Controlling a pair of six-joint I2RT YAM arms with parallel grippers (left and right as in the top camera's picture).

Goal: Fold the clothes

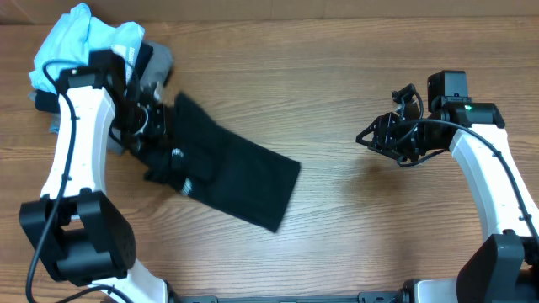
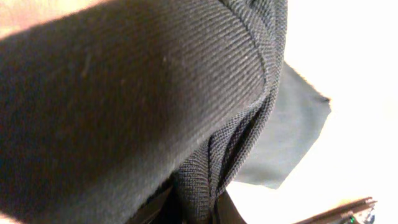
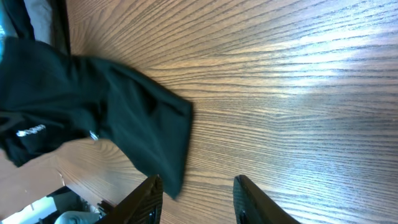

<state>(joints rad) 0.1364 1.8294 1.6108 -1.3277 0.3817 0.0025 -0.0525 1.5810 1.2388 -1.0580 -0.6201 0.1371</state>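
The black polo shirt [image 1: 232, 177] lies crumpled in a slanted strip left of the table's centre. My left gripper [image 1: 172, 140] sits at its upper left end, shut on a bunched fold of the fabric; in the left wrist view the knit cloth [image 2: 124, 93] fills the frame and runs down between the fingers [image 2: 202, 211]. My right gripper [image 1: 370, 137] hovers far to the right, open and empty. In the right wrist view the shirt [image 3: 112, 106] with its small white logo [image 3: 31, 132] lies ahead of the open gripper [image 3: 196, 190], apart from it.
A light blue shirt [image 1: 84, 38] and a grey garment [image 1: 158, 63] are heaped at the back left corner, behind the left arm. Bare wooden tabletop [image 1: 354, 227] stretches between the black shirt and the right arm.
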